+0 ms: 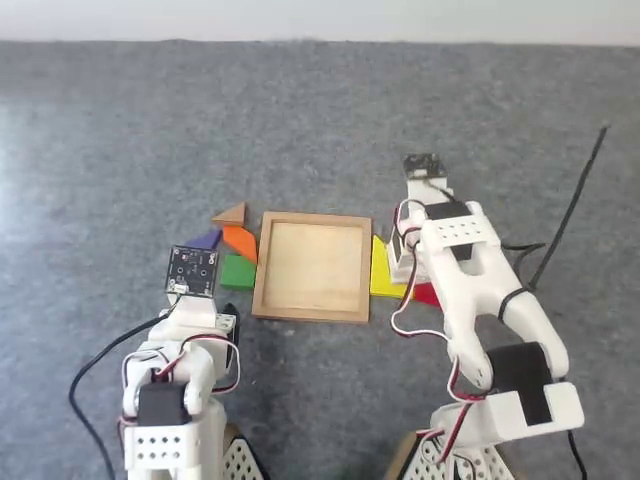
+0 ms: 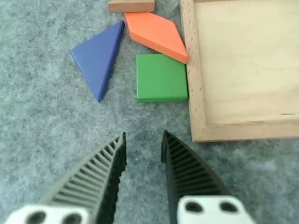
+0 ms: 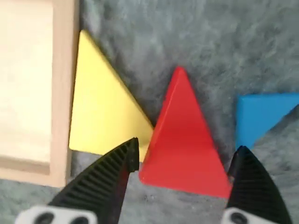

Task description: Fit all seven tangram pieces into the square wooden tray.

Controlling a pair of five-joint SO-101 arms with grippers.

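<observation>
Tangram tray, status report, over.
Left hand open, empty, near green square. Right hand open over red triangle; yellow triangle crowds it. Tray empty.

Bright, even, diffuse light across carpet; shadows soft and faint, one thin dark line along tray inner rim.

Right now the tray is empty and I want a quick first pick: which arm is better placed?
Right. The right gripper, open, sits over the red triangle, a finger toward each side. The left gripper hangs short of the green square, over bare carpet.
</observation>
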